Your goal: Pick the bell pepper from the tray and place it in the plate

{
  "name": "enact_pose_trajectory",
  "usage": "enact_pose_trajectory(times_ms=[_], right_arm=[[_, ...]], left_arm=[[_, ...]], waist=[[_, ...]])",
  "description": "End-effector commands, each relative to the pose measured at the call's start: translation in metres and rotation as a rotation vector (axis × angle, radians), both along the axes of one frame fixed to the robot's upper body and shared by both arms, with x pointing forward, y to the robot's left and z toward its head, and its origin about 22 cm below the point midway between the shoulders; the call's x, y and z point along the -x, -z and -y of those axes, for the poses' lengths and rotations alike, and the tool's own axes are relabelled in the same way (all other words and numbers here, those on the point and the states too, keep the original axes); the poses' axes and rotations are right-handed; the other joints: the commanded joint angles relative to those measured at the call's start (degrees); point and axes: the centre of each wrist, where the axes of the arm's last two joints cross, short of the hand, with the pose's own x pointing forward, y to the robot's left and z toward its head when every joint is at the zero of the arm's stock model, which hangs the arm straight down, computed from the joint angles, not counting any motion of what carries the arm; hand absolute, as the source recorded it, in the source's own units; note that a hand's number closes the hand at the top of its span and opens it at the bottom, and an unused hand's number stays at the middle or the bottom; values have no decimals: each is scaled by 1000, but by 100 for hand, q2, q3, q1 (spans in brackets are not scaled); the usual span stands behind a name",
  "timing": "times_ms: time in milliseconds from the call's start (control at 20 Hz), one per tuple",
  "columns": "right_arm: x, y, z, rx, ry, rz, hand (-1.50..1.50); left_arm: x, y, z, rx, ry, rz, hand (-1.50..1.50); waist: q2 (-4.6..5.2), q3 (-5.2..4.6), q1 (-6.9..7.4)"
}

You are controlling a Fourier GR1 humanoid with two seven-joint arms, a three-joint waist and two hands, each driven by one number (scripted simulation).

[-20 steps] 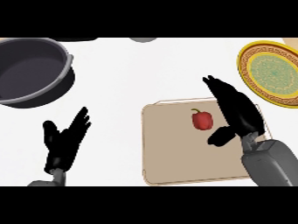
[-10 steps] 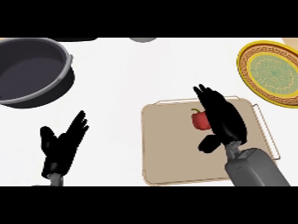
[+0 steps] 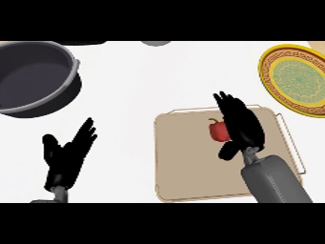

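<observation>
Though glossy, red bell pepper (image 3: 218, 130) lobed.

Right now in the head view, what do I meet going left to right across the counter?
Dark pot → left hand, open and resting near the lower edge → tray → bell pepper on the tray → right hand just beside the pepper → plate at far right.
</observation>
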Motion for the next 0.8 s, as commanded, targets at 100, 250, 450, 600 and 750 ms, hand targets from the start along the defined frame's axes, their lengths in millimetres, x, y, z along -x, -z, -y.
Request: enact_pose_trajectory(times_ms=[100, 250, 450, 600, 750], right_arm=[[-7, 19, -22, 2, -11, -28, -150], [-15, 14, 6, 40, -8, -60, -150], [-32, 34, 5, 133, -99, -66, 150], [-18, 23, -6, 146, -106, -30, 150], [-21, 37, 2, 175, -111, -15, 150]], left_arm=[[-9, 15, -10, 7, -8, 0, 0], [-4, -11, -19, 2, -10, 3, 0], [-10, -3, -5, 10, -3, 4, 0], [4, 5, -1, 20, -10, -3, 0], [7, 7, 7, 2, -14, -12, 0]], waist=[[6, -1, -4], [-1, 1, -2], [12, 2, 26], [-2, 0, -1], [0, 1, 4]])
